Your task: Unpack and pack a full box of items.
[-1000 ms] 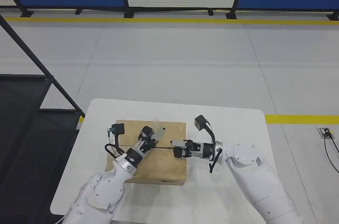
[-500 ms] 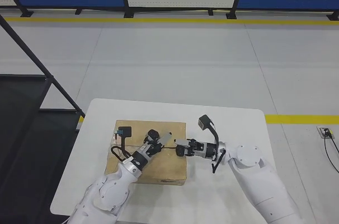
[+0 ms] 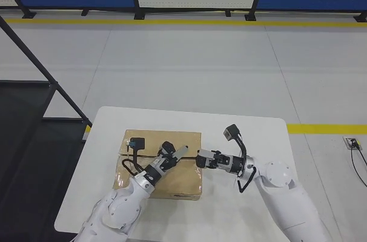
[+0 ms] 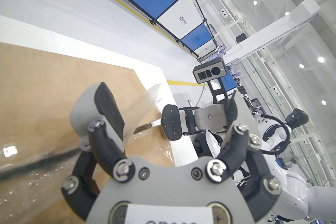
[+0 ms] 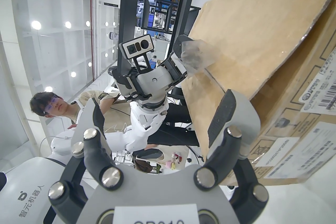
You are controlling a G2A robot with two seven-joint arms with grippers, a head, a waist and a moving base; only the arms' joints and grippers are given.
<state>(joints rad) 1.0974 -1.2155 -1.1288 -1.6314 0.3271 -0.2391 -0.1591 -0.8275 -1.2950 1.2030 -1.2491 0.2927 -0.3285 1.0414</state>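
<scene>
At the cardboard box (image 3: 185, 176) on a white table (image 3: 244, 130), both grippers' jaws gape wide, left gripper (image 3: 176, 150) beside a lifted tape flap (image 5: 197, 58), right gripper (image 3: 199, 159) at the box's edge.

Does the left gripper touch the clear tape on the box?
Touching. In the left wrist view the lifted clear tape lies against one pad of the left gripper.

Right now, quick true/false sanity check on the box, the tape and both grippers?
1. The cardboard box is closed on top. True.
2. The right gripper is clamped on the box. False: its fingers are open, at the box's edge.
3. A piece of clear tape sits at the left gripper. True.
4. The box stands on the floor. False: it is on the white table.
</scene>
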